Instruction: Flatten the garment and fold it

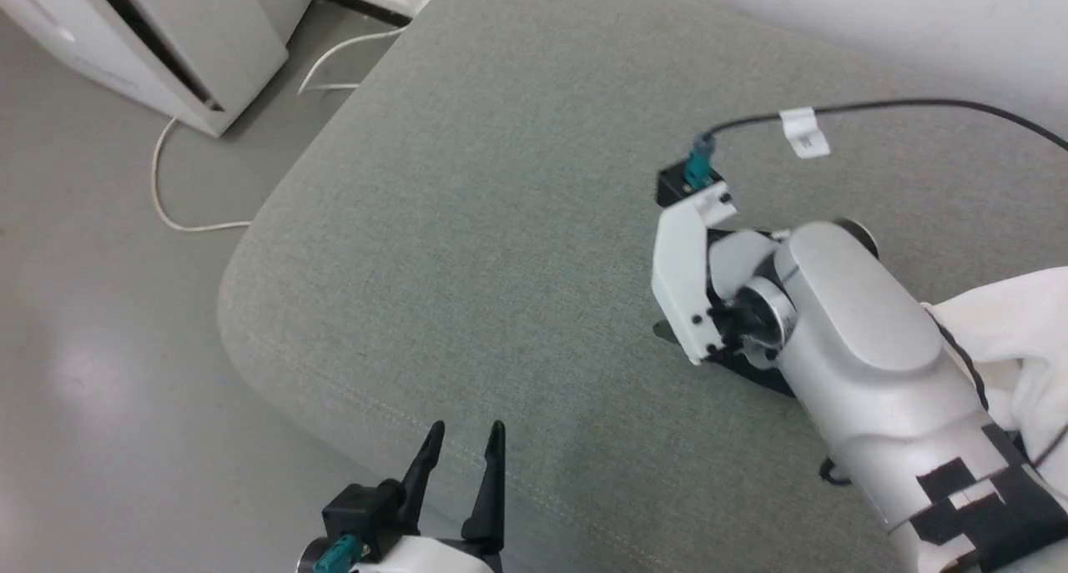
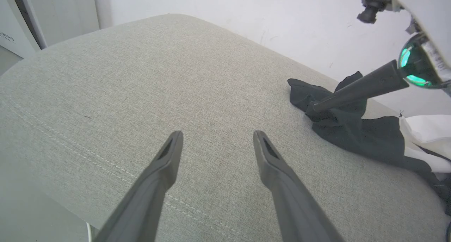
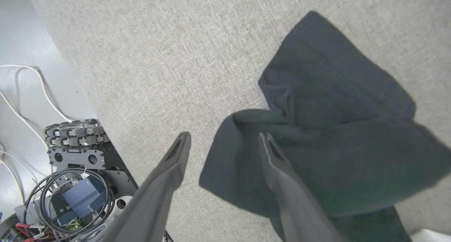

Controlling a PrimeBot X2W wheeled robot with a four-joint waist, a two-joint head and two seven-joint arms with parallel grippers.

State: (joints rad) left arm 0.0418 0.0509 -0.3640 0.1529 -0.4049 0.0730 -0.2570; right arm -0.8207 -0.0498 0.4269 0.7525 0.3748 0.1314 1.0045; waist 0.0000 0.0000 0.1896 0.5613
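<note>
The right gripper (image 3: 223,136) is open above the black sleeve (image 3: 334,147) of the garment (image 2: 426,132) on the grey cushion (image 1: 501,223). The left gripper (image 2: 216,134) is open too, holding nothing.

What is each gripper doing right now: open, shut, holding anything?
Left gripper: open, empty, over the grey cushion.
Right gripper: open, fingers apart over the garment, at its black sleeve, holding nothing.

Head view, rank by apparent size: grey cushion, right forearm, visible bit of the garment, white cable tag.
1. grey cushion
2. right forearm; it is closest to the camera, so it looks inflated
3. garment; it is cut off by the frame edge and partly behind the arm
4. white cable tag
</note>
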